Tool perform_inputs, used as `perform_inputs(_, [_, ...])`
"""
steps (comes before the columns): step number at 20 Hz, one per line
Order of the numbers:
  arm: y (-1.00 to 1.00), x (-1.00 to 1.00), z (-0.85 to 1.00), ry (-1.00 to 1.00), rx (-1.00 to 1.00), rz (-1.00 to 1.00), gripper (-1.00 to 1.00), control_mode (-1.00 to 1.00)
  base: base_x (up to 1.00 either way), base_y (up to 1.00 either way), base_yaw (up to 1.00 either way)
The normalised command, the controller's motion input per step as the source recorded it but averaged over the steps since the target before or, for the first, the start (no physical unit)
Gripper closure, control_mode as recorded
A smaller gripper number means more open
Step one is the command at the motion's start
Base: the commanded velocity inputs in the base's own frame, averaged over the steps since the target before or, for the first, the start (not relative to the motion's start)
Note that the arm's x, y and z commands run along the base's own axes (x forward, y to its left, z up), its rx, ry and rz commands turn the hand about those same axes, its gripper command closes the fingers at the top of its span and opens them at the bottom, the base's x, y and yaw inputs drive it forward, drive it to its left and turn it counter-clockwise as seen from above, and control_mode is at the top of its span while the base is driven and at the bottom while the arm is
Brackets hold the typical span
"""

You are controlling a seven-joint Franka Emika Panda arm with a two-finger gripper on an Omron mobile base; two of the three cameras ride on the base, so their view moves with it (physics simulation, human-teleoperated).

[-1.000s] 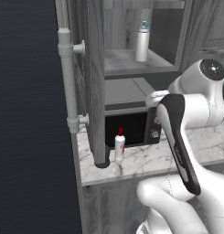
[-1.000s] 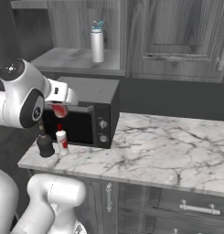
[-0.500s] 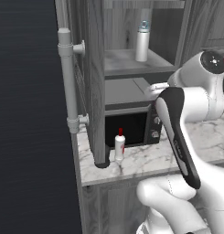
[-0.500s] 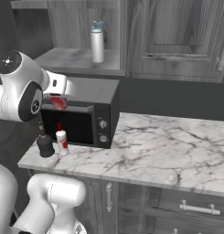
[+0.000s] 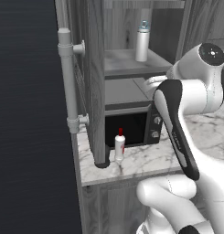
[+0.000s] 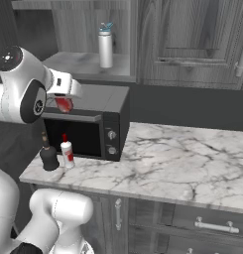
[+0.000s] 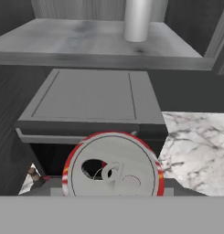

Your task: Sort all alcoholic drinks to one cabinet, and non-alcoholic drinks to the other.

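The end effector (image 6: 64, 103) held the can (image 6: 64, 103) by its sides, jaws part-way closed around the body, in the air in front of the microwave (image 6: 88, 126), near the middle of its width. From the hand view the can's (image 7: 113, 166) silver lid with its pull tab faced the camera. It looked like a light, rigid, smooth-walled cylinder, likely slick and easy to dent, so a moderate squeeze at mid-height seemed the safest hold.

The grey bottle (image 6: 105, 45) stood upright on the open shelf (image 6: 73, 64) above the microwave, towards its right rear. The dark bottle (image 6: 48, 156) and the white bottle (image 6: 67, 152) stood just beside each other on the marble table (image 6: 182, 168), in front of the microwave's left side, near the table's edge.

The shelf was flat and bare to the left of the grey bottle, giving probable room for the can. The space between microwave top and shelf edge looked tight.
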Motion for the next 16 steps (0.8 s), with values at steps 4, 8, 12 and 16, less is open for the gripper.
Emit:
perform_inputs(4, [0.05,0.12,0.17,-0.01,0.0,0.0,1.0,-1.0,0.0,0.0,0.0])
perform_inputs(8, [0.07,0.15,0.12,0.0,0.0,0.0,1.0,-1.0,0.0,0.0,0.0])
perform_inputs(12, [0.05,0.17,0.1,0.0,0.0,0.0,1.0,-1.0,0.0,0.0,0.0])
perform_inputs(16, [0.05,0.18,0.11,-0.01,0.0,0.0,1.0,-1.0,0.0,0.0,0.0])
